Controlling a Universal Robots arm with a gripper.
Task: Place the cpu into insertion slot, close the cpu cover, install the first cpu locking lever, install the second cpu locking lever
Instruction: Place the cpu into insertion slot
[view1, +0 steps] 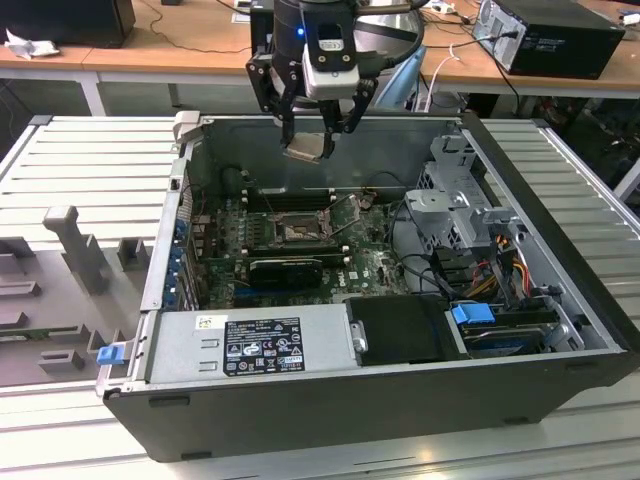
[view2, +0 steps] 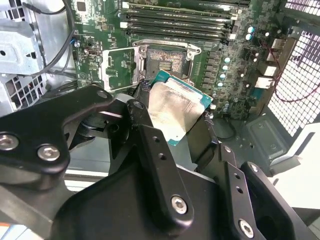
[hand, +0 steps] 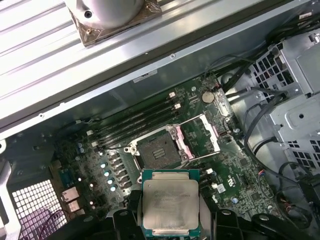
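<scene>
cpu (hand: 170, 204) above insertion slot (hand: 157, 150)

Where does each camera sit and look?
Exterior view: off the arm, above the open computer case, looking down in; arm and jaws show.
First wrist view: on the arm, looking past the held cpu at the insertion slot; jaws show.
Second wrist view: on the arm too, same target; jaws show close up.
Both wrist views share the open cpu cover.

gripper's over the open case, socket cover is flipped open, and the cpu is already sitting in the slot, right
No: the cpu is not in the insertion slot. The gripper holds it above the board, and the first wrist view shows the slot bare. The cpu cover is open and the gripper is over the open case.
</scene>
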